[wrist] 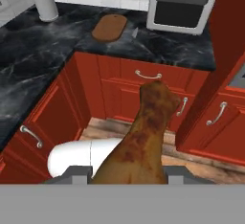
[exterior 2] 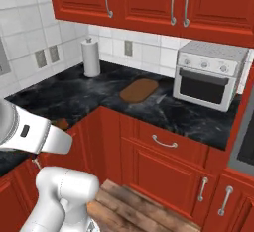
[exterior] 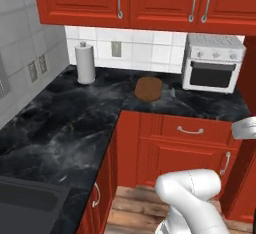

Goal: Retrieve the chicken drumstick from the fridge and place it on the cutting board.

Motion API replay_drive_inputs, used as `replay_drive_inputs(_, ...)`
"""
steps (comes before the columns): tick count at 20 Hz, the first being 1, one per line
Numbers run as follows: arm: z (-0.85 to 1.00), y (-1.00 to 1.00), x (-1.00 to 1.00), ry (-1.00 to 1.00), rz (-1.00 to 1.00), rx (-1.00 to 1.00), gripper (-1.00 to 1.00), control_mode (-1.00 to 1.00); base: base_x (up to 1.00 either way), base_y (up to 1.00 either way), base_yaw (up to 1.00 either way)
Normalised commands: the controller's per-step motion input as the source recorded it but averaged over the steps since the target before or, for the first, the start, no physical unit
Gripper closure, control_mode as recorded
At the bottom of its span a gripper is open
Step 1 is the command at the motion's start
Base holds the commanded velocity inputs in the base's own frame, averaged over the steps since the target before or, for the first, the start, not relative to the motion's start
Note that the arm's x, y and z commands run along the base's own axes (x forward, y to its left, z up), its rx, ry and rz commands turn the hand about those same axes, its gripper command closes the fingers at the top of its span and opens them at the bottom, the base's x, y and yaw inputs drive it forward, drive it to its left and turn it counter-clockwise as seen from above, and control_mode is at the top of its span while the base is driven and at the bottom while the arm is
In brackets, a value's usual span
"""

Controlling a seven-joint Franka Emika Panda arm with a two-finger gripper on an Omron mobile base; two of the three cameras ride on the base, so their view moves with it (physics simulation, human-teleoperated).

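My fingers (wrist: 127,180) are pinched on the chicken drumstick (wrist: 139,139), which rises between them in the hand view with its thick end near me and its narrower knob end pointing away, toward the red cabinet drawers (wrist: 148,77) under the counter (wrist: 28,60). I judge I hold it by the thick end so the grip has the most meat to bite on and the bone end stays free. I carry it high, over the wooden floor (wrist: 103,127) and well apart from the counter edge, so it will clear that edge on the way in. The cutting board (exterior: 148,88) lies flat on the far stretch of the black counter, between the paper towel roll (exterior: 85,63) to its left and the white toaster oven (exterior: 212,63) to its right, with bare counter around it. The placing is not yet done; I reckon the next move is to reach forward and a little left, then lower the meat onto the board
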Motion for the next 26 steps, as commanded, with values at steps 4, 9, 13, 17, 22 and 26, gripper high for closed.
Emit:
replay_drive_inputs(4,0.0,0.0,0.0,0.0,0.0,0.0,1.0,1.0,1.0,0.57,-0.06)
replay_drive_inputs(9,0.0,0.0,0.0,0.0,0.0,0.0,1.0,1.0,1.0,0.26,0.0)
replay_drive_inputs(13,0.0,0.0,0.0,0.0,0.0,0.0,1.0,1.0,1.0,0.05,0.0)
replay_drive_inputs(17,0.0,0.0,0.0,0.0,0.0,0.0,1.0,1.0,1.0,-0.06,0.02)
replay_drive_inputs(22,0.0,0.0,0.0,0.0,0.0,0.0,1.0,1.0,0.51,-0.92,0.02)
replay_drive_inputs(26,0.0,0.0,0.0,0.0,0.0,0.0,1.0,1.0,0.08,-0.29,0.04)
